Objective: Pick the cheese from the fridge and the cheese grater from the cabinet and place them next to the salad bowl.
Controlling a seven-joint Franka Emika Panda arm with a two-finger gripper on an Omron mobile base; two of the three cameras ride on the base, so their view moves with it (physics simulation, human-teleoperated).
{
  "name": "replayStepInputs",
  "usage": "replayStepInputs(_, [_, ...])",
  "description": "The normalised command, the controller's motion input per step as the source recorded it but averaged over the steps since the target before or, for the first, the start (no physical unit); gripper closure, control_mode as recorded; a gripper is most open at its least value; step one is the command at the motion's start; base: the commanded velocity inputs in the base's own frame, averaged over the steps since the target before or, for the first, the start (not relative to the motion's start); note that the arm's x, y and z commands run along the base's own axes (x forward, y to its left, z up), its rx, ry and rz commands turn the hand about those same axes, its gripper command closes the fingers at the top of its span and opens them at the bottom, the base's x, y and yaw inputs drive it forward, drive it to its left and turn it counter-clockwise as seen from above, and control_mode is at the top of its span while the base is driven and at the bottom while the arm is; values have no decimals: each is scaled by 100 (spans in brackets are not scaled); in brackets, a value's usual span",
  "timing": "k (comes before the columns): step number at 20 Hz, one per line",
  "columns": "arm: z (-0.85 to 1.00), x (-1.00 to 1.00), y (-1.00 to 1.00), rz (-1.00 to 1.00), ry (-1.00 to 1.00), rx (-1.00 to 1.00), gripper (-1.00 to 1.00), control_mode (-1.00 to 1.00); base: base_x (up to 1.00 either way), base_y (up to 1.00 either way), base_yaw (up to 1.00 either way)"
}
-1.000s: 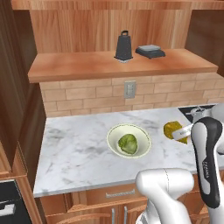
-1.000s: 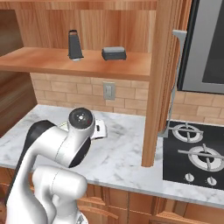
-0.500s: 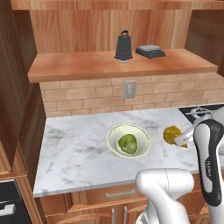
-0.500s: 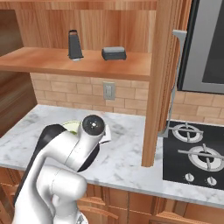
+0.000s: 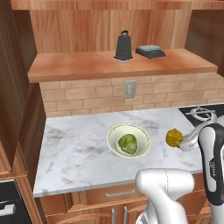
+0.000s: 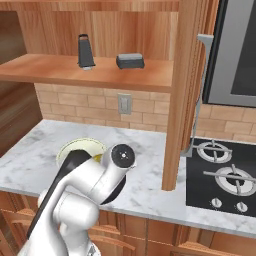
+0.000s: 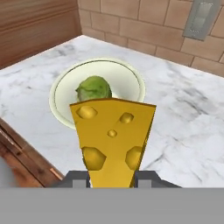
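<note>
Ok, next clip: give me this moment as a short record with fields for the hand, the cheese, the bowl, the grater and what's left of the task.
hand: shut on the cheese, over the marble counter
cheese: yellow wedge with holes, held beside the salad bowl, not yet set down
salad bowl: on the counter, lettuce head inside
cheese grater: upright on the cabinet shelf, next to a flat dark scale
task left: put the cheese down by the bowl, then fetch the grater

The salad bowl (image 5: 129, 141) sits on the counter (image 5: 74, 153), the cheese (image 5: 175, 138) to its right, the cheese grater (image 5: 124, 45) on the shelf (image 5: 87, 65) above.
</note>
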Motion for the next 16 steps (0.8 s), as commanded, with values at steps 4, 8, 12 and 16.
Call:
replayStepInputs(4, [-26, 8, -12, 7, -14, 0, 100, -100, 0, 0, 0])
replayStepInputs(8, [-21, 30, -8, 6, -3, 0, 100, -100, 0, 0, 0])
replayStepInputs(12, [-16, 41, -10, 6, 0, 0, 100, -100, 0, 0, 0])
replayStepInputs(16, [-18, 42, -12, 8, 0, 0, 100, -100, 0, 0, 0])
